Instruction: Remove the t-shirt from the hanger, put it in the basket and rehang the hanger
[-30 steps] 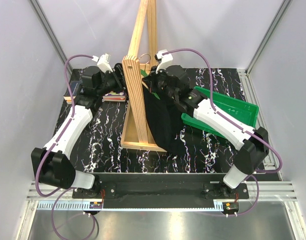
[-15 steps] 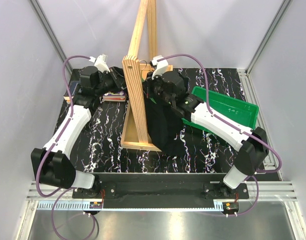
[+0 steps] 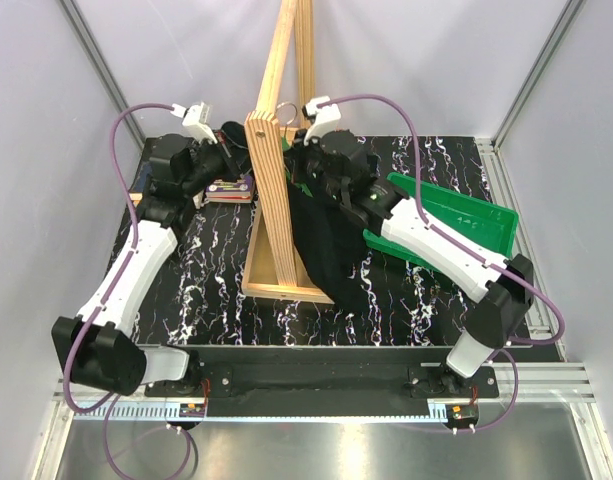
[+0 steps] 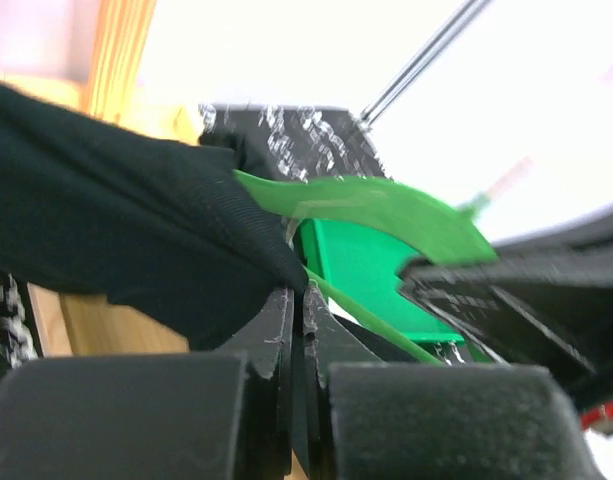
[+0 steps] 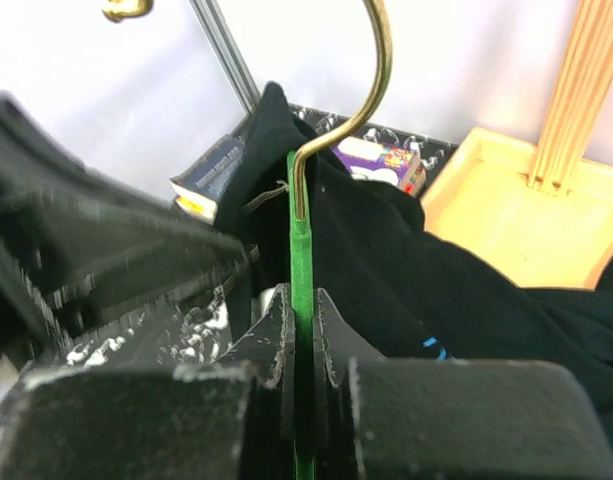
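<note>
The black t-shirt [image 3: 326, 240] hangs beside the wooden stand and trails down to the table. It drapes over the thin green hanger [image 5: 302, 250], whose brass hook [image 5: 371, 80] rises free above. My right gripper [image 5: 302, 295] is shut on the hanger's green neck just under the hook, at the shirt's collar [image 3: 298, 160]. My left gripper [image 4: 303, 292] is shut on a fold of the t-shirt [image 4: 116, 230] at the left shoulder, behind the stand [image 3: 236, 150]. The hanger's green arm [image 4: 386, 205] curves out of the cloth right past those fingertips.
A tall pale wooden stand [image 3: 271, 200] rises between the two arms, its base frame on the black marbled table [image 3: 216, 270]. A green tray [image 3: 466, 220] lies at the right under the right arm. Books [image 3: 229, 190] are stacked at the back left.
My left gripper has closed on the shirt's cloth and the left arm has shifted slightly left. The right arm has stayed almost still with the hanger.
</note>
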{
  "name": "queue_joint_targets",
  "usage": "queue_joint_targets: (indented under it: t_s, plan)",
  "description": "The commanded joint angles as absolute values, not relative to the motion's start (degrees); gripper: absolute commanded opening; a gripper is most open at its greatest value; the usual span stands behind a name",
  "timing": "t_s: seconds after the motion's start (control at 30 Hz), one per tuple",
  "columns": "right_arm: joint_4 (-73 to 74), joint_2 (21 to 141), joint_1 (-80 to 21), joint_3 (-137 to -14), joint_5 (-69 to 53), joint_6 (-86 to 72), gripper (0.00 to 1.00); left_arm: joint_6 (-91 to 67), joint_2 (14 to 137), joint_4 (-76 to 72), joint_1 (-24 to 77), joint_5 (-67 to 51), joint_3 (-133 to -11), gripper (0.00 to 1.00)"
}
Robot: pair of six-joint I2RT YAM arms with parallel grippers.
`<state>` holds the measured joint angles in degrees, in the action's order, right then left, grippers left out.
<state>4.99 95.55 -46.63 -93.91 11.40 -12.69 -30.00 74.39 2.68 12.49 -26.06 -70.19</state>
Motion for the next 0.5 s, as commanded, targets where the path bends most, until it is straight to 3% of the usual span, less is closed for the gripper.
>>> queue_joint_targets:
  t_s: [0.0, 0.17, 0.33, 0.47]
  plan:
    - [5.6, 98.8, -46.8, -101.8, 16.3, -14.2, 0.00, -26.2, 68.0, -8.7, 18.1, -35.8, -69.3, 0.00]
    - [5.4, 99.2, -46.8, -102.0, 10.2, -15.8, 0.00, -26.7, 67.5, -13.0, 19.3, -40.1, -68.5, 0.00]
    - [-1.5, 94.0, -46.8, -89.9, 0.2, -14.3, 0.00, -24.8, 67.7, -4.7, 19.0, -30.2, -70.3, 0.00]
    - [-1.1, 91.8, -46.8, -84.4, 0.1, -14.4, 0.00, -26.2, 67.3, -7.9, 18.3, -35.5, -69.8, 0.00]
